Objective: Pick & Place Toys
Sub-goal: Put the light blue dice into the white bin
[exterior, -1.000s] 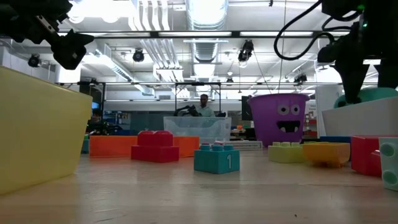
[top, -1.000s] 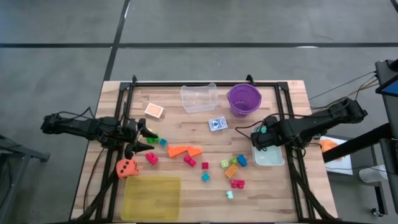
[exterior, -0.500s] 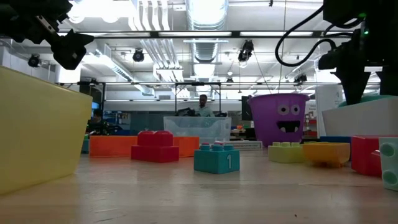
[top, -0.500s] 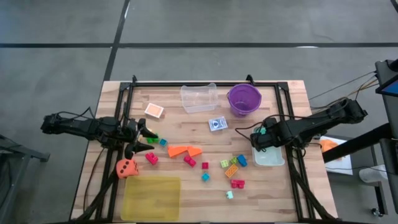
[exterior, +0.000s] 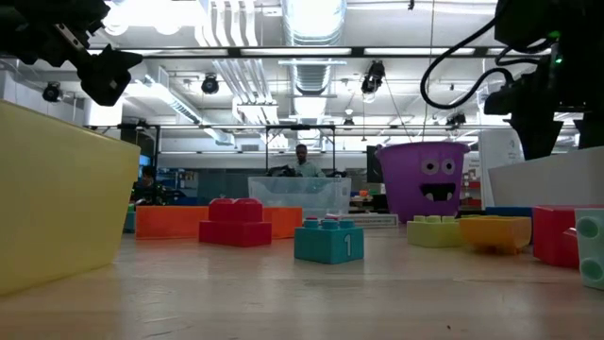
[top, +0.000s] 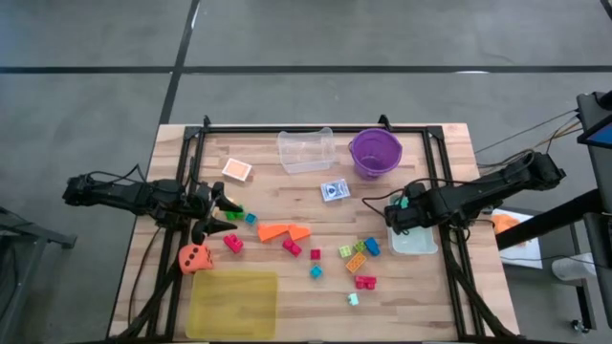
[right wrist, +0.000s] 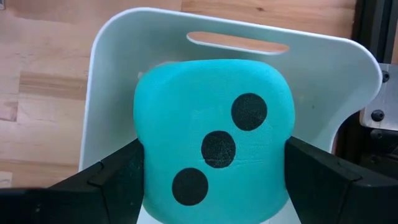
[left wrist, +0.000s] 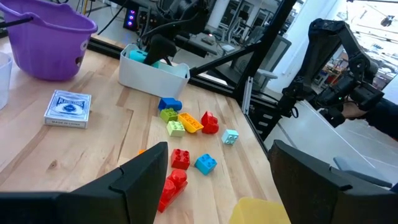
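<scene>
The left gripper (top: 226, 216) hangs over the table's left edge, fingers spread with nothing between them, and it has not budged in the last second. The orange die (top: 194, 258) lies just below it, near the tray (top: 232, 304), with the bricks (top: 356, 262) scattered across the middle, all where they were. The only change is on the right. Seen from table height, the right arm has sunk a little lower, and the sliver of teal that showed above the white bin (top: 419, 245) a second ago has gone. I take that to mean the teal die (right wrist: 214, 165) is going down into the bin, so this one toy is nearly placed while the rest wait. The right gripper (top: 400, 222) has its fingers pressed on both flanks of the die, clasping it over the bin. From above, the arm hides the die, and I cannot tell whether it rests on the bin's floor.
</scene>
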`<act>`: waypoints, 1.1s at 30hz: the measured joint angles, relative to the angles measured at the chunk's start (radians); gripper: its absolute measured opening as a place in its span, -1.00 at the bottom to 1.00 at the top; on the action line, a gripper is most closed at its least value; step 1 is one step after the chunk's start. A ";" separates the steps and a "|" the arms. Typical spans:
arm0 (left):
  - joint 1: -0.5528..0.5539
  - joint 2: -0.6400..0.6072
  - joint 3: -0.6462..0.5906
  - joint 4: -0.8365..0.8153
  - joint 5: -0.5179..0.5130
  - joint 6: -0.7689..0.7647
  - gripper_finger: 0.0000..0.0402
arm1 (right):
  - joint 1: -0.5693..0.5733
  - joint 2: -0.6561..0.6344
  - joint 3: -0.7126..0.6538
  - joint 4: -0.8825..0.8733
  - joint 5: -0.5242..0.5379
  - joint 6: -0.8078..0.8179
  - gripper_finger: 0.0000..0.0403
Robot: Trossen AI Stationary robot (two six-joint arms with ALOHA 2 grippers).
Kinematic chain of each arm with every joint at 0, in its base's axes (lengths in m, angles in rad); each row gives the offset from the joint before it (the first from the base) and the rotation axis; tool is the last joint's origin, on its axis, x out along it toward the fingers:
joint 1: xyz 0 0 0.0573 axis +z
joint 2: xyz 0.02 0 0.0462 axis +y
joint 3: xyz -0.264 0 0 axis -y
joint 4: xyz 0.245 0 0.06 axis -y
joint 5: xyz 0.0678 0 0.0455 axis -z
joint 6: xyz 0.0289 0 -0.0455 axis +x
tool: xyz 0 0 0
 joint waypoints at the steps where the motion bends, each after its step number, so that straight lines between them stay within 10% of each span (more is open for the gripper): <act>1: 0.000 0.000 0.000 0.000 0.000 0.000 0.36 | 0.000 0.000 0.000 0.001 0.000 -0.003 0.49; 11: 0.000 0.000 0.000 0.000 0.000 0.000 0.36 | 0.000 0.002 -0.002 0.008 -0.005 -0.027 0.87; 33: 0.000 0.000 0.000 0.000 0.000 0.000 0.36 | -0.001 0.002 -0.003 0.012 -0.005 -0.075 0.91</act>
